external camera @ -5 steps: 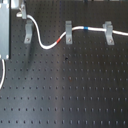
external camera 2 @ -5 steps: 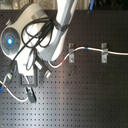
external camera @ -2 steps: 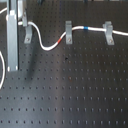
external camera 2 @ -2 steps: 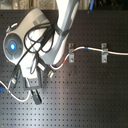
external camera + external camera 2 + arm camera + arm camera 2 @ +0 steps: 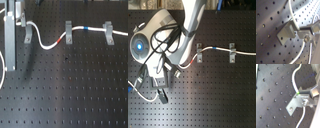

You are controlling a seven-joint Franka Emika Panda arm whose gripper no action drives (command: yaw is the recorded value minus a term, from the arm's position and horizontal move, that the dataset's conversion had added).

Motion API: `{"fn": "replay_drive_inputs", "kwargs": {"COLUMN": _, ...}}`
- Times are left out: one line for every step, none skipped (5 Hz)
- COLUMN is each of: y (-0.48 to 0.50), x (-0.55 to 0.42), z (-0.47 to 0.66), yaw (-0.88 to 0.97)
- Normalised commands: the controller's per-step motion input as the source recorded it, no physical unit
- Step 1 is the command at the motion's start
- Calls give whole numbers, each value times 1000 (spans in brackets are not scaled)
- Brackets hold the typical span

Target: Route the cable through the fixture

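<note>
Now tool (image 5: 307, 97) pinches cable (image 5: 294, 81) right by fixture (image 5: 294, 105).

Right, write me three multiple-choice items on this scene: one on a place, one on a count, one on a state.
1. In the first exterior view, the cable's blue band lies:
A) left of all the clips
B) between the middle clip and the right clip
C) right of all the clips

2. Grey clips on the board:
A) two
B) three
C) five

3. The cable by the red band:
A) is pulled taut
B) sags in a curve
C) is cut

Key:
1 B, the band sits between those two.
2 B, with the left clip they make three.
3 B, it dips below the clips' line.
</note>
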Motion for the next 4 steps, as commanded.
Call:
{"fn": "replay_drive_inputs", "kwargs": {"y": -106, "x": -196, "z": 41, "yaw": 0}}
{"fn": "replay_drive_inputs", "kwargs": {"y": 39, "x": -51, "z": 225, "yaw": 0}}
{"fn": "replay_drive_inputs", "kwargs": {"y": 91, "x": -79, "z": 349, "yaw": 29}}
{"fn": "replay_drive_inputs", "kwargs": {"y": 66, "x": -240, "z": 468, "yaw": 117}}
